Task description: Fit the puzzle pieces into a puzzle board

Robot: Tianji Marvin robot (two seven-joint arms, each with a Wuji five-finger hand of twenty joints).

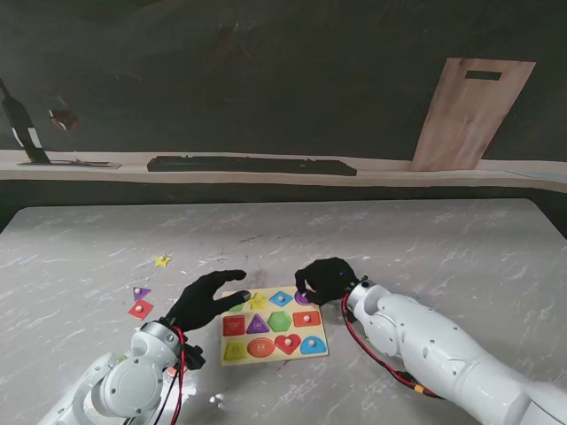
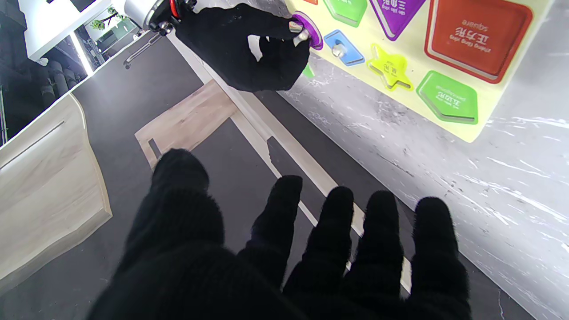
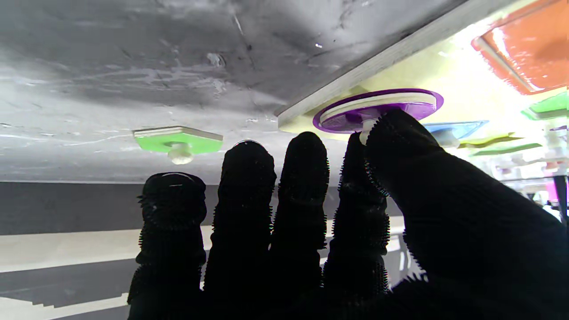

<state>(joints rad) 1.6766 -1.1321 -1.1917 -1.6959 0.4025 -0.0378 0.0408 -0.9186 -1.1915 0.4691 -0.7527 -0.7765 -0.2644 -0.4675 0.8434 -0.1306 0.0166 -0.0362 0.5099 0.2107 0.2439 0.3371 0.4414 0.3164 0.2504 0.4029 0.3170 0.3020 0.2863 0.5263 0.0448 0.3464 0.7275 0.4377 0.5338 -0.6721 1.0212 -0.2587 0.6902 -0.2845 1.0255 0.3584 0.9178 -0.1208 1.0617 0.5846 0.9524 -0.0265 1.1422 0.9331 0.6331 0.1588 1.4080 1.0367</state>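
The yellow puzzle board lies on the table near me, most recesses empty, showing their coloured bottoms. My right hand hovers at the board's far right corner, thumb and index finger pinched on the white knob of a purple round piece, held just over the board's corner recess. My left hand is open, fingers spread, at the board's left edge, holding nothing. A small green piece lies on the table just beyond the board. Loose pieces lie left: a yellow star, a purple piece, a red piece.
A raised ledge runs along the table's far side, carrying a flat dark strip and a wooden cutting board leaning against the dark wall. The marble tabletop stretches wide to the right and far side.
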